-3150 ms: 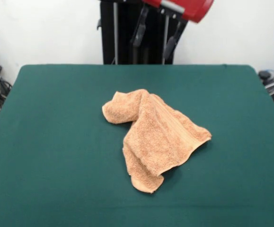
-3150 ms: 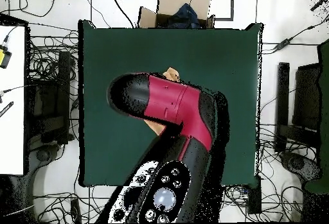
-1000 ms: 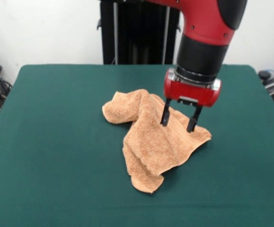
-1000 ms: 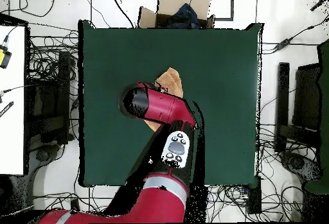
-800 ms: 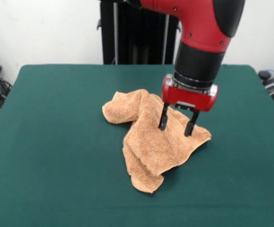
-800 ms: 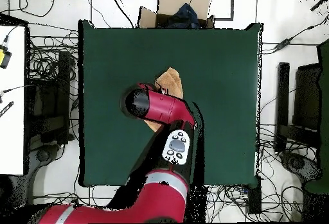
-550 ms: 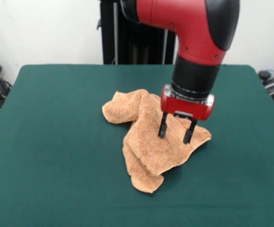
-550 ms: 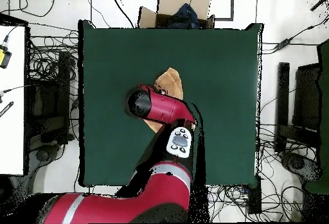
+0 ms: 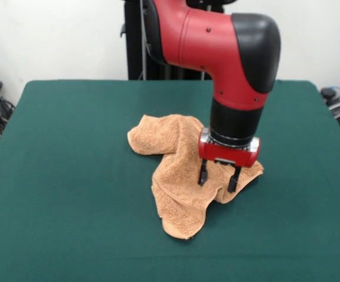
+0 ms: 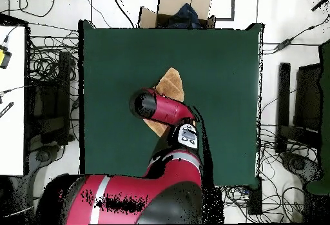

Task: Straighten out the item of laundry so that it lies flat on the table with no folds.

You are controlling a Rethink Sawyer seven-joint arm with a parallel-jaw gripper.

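— Where does the towel (image 9: 181,170) lie?

— Near the middle of the green tabletop (image 9: 70,176), crumpled. In the front view one rolled lobe sits at the upper left of the heap, a longer folded flap runs down toward the camera, and a flatter corner sticks out to the right. From overhead only a tan tip (image 10: 171,84) shows past the arm, with a sliver more under it.

— And the pincer (image 9: 217,178)?

— It hangs straight down from the red and black arm (image 9: 228,64), over the right part of the towel. The two dark fingers (image 9: 202,174) stand apart, with cloth showing between them, and their tips are down at the cloth's surface. They are not closed on anything that I can see.

— Is the towel flat anywhere?

— Only the right corner looks close to flat; the rest is bunched and folded over itself.

— Anything else around?

— Overhead, a cardboard box (image 10: 177,9) sits beyond the far edge of the tabletop, and cables (image 10: 48,61) lie on the floor at both sides.
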